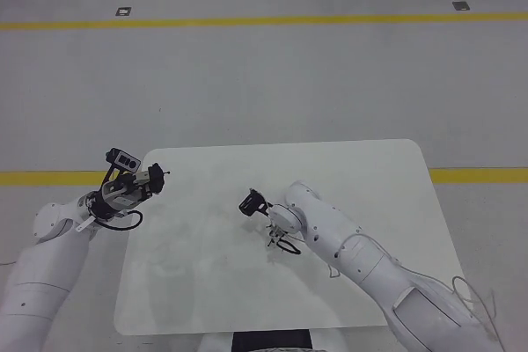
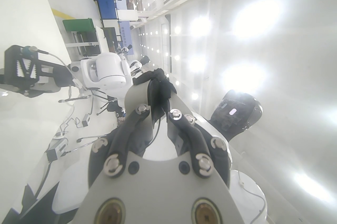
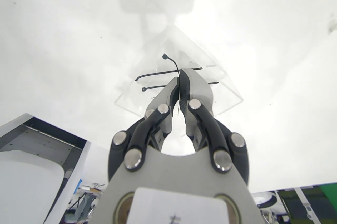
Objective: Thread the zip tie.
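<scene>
My right gripper [image 3: 180,74] is shut on a black zip tie [image 3: 171,61]. Its head sticks out past the fingertips and its strap runs back between the pads. Two more black zip ties [image 3: 155,74] lie just beyond on a clear square plate [image 3: 226,93]. From above, the right gripper [image 1: 253,202] sits near the middle of the white table [image 1: 361,176]. My left gripper [image 1: 156,176] hangs at the table's left edge, well apart from the right one. Its fingers [image 2: 137,96] are closed together. A thin black strand shows in their gap; I cannot tell whether it is held.
The left wrist view looks sideways across the table to the right arm's black camera mount and white wrist joint [image 2: 105,72]. A yellow floor line [image 1: 484,175] runs behind the table. Bare tabletop lies between the two arms.
</scene>
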Controlling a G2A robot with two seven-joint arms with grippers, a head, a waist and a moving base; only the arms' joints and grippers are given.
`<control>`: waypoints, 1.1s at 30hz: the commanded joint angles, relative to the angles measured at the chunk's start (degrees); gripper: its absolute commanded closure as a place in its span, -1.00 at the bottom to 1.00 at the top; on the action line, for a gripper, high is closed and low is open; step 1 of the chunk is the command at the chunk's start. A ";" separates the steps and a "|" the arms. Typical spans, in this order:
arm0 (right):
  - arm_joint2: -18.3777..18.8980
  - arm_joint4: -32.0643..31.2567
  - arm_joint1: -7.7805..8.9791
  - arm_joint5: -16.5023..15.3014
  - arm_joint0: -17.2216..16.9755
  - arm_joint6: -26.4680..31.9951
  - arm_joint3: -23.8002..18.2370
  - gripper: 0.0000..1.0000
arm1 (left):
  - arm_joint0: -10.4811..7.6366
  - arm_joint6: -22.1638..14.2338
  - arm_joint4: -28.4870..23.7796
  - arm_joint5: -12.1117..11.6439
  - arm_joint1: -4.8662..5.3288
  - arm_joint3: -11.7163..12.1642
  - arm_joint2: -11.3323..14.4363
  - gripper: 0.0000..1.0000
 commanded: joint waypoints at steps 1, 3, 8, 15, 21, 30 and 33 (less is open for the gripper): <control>1.33 0.14 0.62 -0.81 -0.81 1.01 -2.64 1.00 | 0.00 0.00 0.00 0.00 0.00 0.00 0.00 1.00; 2.56 0.22 1.24 -1.55 -1.65 1.18 -4.63 1.00 | 0.00 0.00 0.00 0.00 0.00 0.00 0.00 1.00; 9.20 3.25 3.35 -1.55 -5.44 0.31 -12.39 1.00 | 0.00 0.00 0.00 0.00 0.00 0.00 0.00 1.00; 17.58 9.47 4.95 1.90 -11.98 -9.23 -19.14 1.00 | 0.00 0.00 0.00 0.00 0.00 0.00 0.00 1.00; 22.14 16.78 5.55 -0.48 -14.48 -17.47 -18.59 1.00 | 0.00 0.00 0.00 0.00 0.00 0.00 0.00 1.00; 22.33 16.74 5.62 -0.52 -14.45 -17.43 -18.37 1.00 | 0.00 0.00 0.00 0.00 0.00 0.00 0.00 1.00; 22.55 17.43 5.52 0.19 -15.09 -20.84 -18.80 1.00 | 0.00 0.00 0.00 0.00 0.00 0.00 0.00 1.00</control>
